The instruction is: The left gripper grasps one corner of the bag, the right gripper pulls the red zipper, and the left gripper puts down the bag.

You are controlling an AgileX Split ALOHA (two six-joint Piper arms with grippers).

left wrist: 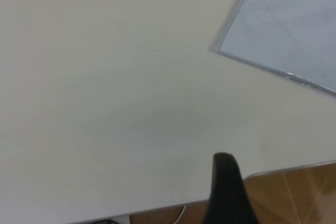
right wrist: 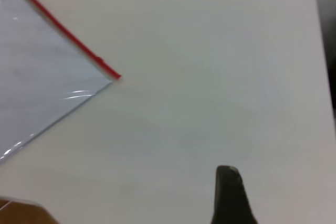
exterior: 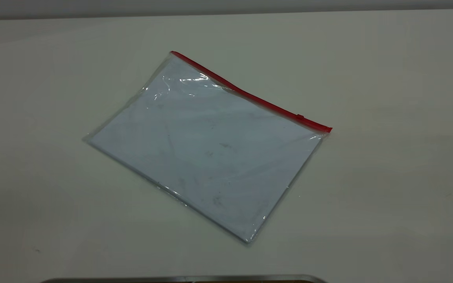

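Note:
The bag (exterior: pixel 207 149), a clear pouch with a white sheet inside, lies flat and askew in the middle of the table. The red zipper (exterior: pixel 250 94) runs along its far edge, with the small slider tab (exterior: pixel 300 116) close to the right corner (exterior: pixel 328 129). Neither gripper shows in the exterior view. In the left wrist view the left gripper (left wrist: pixel 224 157) shows as one dark wedge over the table's edge, far from the bag (left wrist: pixel 294 30). In the right wrist view the right gripper (right wrist: pixel 227 170) is a single dark wedge above bare table, apart from the zipper's corner (right wrist: pixel 116 76).
The white table (exterior: pixel 387 196) surrounds the bag on all sides. A grey metal edge (exterior: pixel 183 279) shows at the near side. The left wrist view shows the table's edge and brown floor (left wrist: pixel 294 192) beyond it.

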